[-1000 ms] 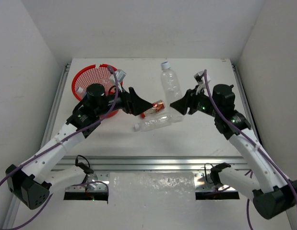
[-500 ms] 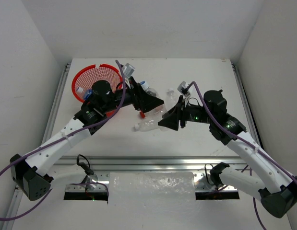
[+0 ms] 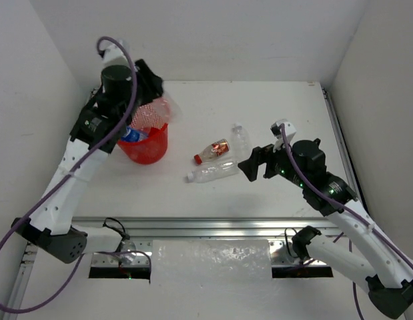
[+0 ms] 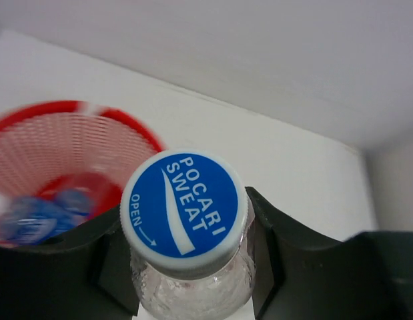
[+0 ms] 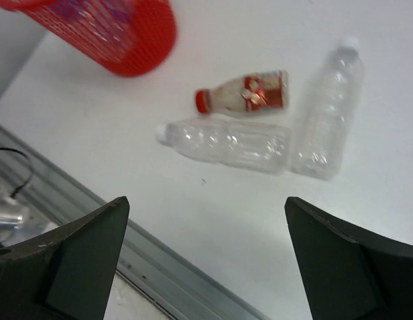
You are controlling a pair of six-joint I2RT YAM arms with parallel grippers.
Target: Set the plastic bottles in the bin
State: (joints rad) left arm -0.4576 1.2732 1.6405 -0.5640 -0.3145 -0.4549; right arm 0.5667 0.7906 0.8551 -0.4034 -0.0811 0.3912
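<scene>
Plastic bottles, three, are lying loose mid-table: a plain one [image 5: 226, 143] nearest, a red-labelled one [image 5: 249, 93] just behind it, another plain one [image 5: 326, 113] alongside. Right gripper [image 3: 249, 165] is hovering beside them, fingers spread, empty. Further back, left gripper [image 4: 186, 263] is pinching a blue-capped bottle [image 4: 185, 213] over the rim of the bin [image 3: 146, 150]. Blue-labelled bottles [image 4: 33, 217] inside are showing only as a blur, count unclear.

Three bottles [image 3: 213, 171] lie right of the bin [image 3: 145, 150], which seemingly holds others.
</scene>
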